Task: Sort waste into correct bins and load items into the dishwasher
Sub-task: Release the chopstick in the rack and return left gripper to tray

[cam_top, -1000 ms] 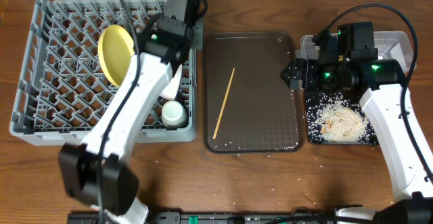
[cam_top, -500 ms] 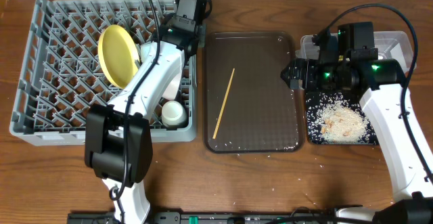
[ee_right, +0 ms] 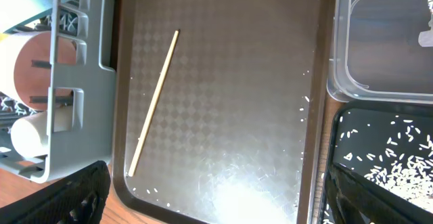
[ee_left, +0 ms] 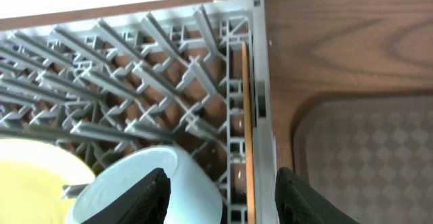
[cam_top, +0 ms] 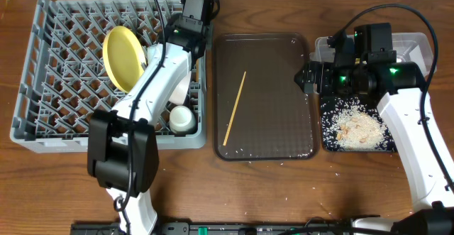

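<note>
My left gripper [cam_top: 190,36] [ee_left: 223,198] hangs open over the back right corner of the grey dishwasher rack [cam_top: 57,121]. One chopstick [ee_left: 247,129] lies along the rack's right edge between the spread fingers, touched by neither. A light-blue bowl [ee_left: 149,183] sits just left of it, beside the yellow plate [cam_top: 122,56] and a white cup [cam_top: 181,118]. A second chopstick [cam_top: 235,108] [ee_right: 154,102] lies slanted on the brown serving tray [cam_top: 277,64]. My right gripper [cam_top: 306,77] [ee_right: 223,200] is open and empty over that tray's right side.
A clear tub [cam_top: 415,47] [ee_right: 385,41] stands at the back right. In front of it is a black tray [cam_top: 328,141] [ee_right: 338,126] holding rice and crumbs. Stray rice grains dot the brown tray's front edge and the table near it.
The left gripper moved down over the rack's back right corner and opened, letting go of the chopstick now lying along the rack's edge. The right arm has stayed still.
</note>
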Tool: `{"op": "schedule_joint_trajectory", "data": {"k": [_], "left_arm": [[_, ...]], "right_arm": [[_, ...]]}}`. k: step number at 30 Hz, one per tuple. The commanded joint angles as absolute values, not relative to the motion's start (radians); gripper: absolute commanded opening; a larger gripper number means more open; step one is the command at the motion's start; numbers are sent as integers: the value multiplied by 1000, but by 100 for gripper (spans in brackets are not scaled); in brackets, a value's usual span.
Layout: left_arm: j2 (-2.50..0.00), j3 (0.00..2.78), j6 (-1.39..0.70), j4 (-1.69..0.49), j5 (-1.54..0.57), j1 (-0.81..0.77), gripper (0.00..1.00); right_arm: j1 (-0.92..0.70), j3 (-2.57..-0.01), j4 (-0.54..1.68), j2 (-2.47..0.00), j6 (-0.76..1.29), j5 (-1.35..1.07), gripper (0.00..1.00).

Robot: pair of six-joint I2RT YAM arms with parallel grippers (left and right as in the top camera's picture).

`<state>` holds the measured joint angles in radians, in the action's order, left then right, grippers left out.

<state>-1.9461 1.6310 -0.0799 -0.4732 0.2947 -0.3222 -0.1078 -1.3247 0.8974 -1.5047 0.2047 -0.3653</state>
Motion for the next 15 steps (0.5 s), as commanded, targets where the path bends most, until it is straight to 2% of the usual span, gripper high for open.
{"op": "schedule_joint_trajectory", "data": {"k": [1,9,15], "left_arm": [[-1834,1635,-109,-526,293,-356,52],[-1766,1632,-204,-832,80,-522,52],[-1851,1610,-224,-916,6,-607,52]], "right_arm": [[-106,-1326,899,-1486,205,-363,99],[-106,-1326,899,-1486,205,-363,99],[-106,-1326,899,-1486,205,-363,99]]}}
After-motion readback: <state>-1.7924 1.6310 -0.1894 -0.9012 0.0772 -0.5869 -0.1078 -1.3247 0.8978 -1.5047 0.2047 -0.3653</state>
